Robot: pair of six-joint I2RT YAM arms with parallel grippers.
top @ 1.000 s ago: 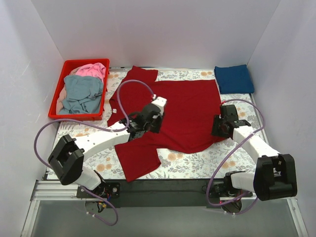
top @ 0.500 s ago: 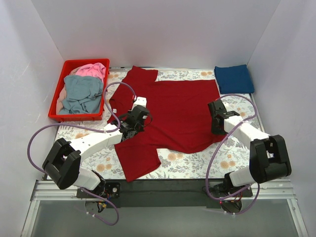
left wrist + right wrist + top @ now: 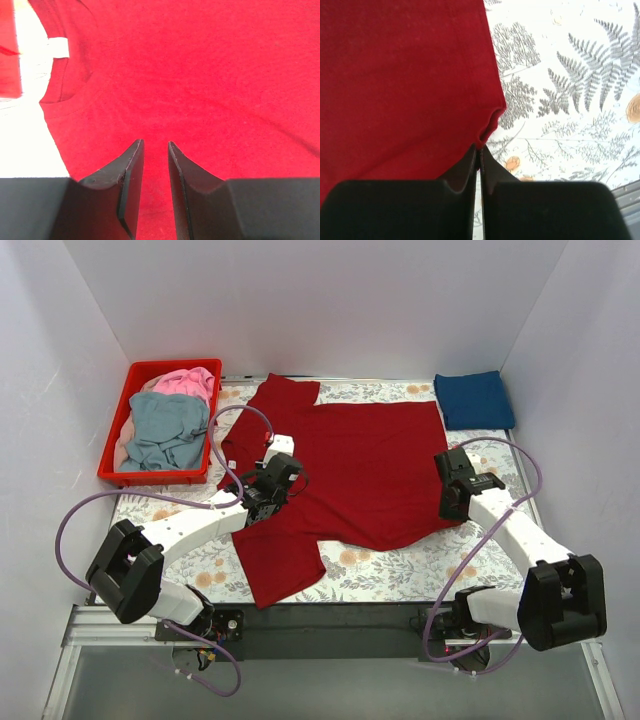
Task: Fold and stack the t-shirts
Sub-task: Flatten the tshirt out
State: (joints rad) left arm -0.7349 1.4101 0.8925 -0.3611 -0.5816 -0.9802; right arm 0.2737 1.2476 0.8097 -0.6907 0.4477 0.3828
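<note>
Fingers (image 3: 467,172) of the right gripper (image 3: 480,150) are pressed together with no gap between them. The puckered corner of the dark red cotton t-shirt (image 3: 370,470) runs straight into their tips and looks nipped there. In the right wrist view the red cloth fills the upper left of the frame. The fern-printed white table cover (image 3: 570,100) lies bare to the right of the hem.

The left gripper (image 3: 155,145) has its black fingers (image 3: 131,175) parted by a narrow slot. Red cloth shows through that slot, and nothing is caught between the pads. The cloth spreads across most of the left wrist view beyond the tips. The neckline and its white label (image 3: 57,47) are in the upper left of that frame, well apart from the fingers.

In the top view the dark red shirt lies spread flat at the centre of the table. One sleeve reaches toward the bottom edge and the other toward the top. A folded navy blue t-shirt (image 3: 474,400) sits at the upper right. A red plastic basket (image 3: 116,430) at the upper left holds a crumpled grey-blue shirt (image 3: 165,430) and a pink one (image 3: 185,380).
</note>
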